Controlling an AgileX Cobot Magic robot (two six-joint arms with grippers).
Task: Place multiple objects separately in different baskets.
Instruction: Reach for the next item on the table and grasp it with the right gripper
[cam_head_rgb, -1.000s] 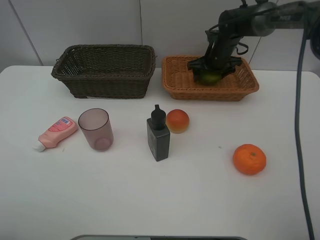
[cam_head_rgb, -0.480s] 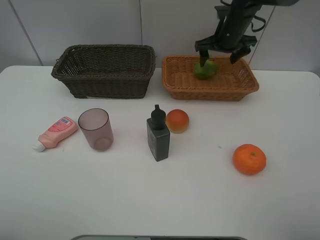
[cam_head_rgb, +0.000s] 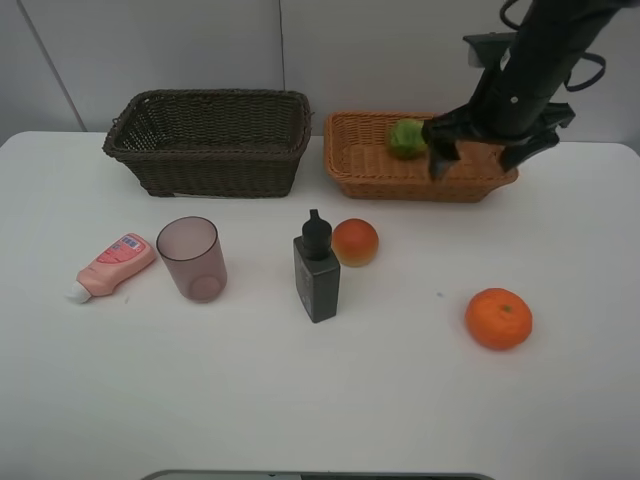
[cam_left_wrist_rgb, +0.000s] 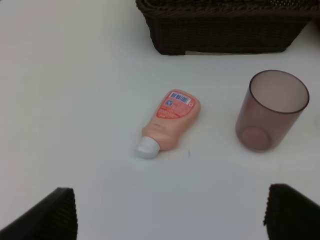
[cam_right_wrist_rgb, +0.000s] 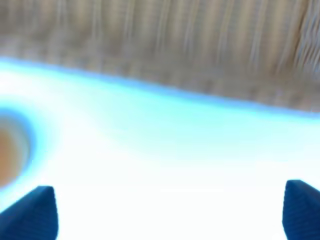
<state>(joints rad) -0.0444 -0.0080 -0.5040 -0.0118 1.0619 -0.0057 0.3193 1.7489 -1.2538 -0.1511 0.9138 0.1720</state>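
The green fruit (cam_head_rgb: 407, 138) lies in the orange-tan basket (cam_head_rgb: 355, 165). My right gripper (cam_head_rgb: 485, 158) is open and empty, hanging above that basket's front right part. The dark brown basket (cam_head_rgb: 210, 140) stands to its left. On the table are the pink tube (cam_head_rgb: 115, 264), mauve cup (cam_head_rgb: 191, 258), dark pump bottle (cam_head_rgb: 316, 268), peach-like fruit (cam_head_rgb: 354, 241) and orange (cam_head_rgb: 498, 318). The left wrist view shows the tube (cam_left_wrist_rgb: 170, 121), the cup (cam_left_wrist_rgb: 270, 110) and the dark basket (cam_left_wrist_rgb: 225, 25), with my left gripper (cam_left_wrist_rgb: 170, 212) open above the table. The right wrist view is blurred; open fingertips (cam_right_wrist_rgb: 35, 212) show.
The white table (cam_head_rgb: 320, 400) ends at a grey wall behind the baskets. The right arm's cable (cam_head_rgb: 598, 200) loops at the upper right.
My right gripper let go of the green fruit in the orange-tan basket, rose, and moved right and toward the front. The fruit stays in the basket.
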